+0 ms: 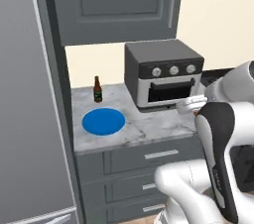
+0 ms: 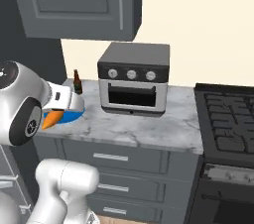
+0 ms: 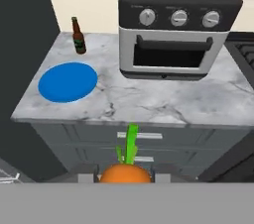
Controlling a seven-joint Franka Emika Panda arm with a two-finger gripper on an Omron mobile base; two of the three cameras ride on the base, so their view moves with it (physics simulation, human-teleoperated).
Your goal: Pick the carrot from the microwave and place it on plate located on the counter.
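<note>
Going left to right along the counter (image 3: pixel 163 100): the blue plate (image 3: pixel 68 82) sits flat near the left end with nothing on it, so it's the drop spot. Just behind it stands 1 small brown bottle (image 3: pixel 78 36), upright, apart from the plate but near enough to bump on a sloppy approach. Right of those is the black toaster oven (image 3: pixel 176 26) with 3 round knobs, pushed back toward the wall.

The carrot (image 3: pixel 126 168) is already out and pinched in the gripper (image 3: pixel 124 176), jaws closed on the orange body, green top poking forward toward the counter. It's hanging in front of the drawers, short of the edge. Next step, I'd guess, is carrying it forward and left over the plate.
</note>
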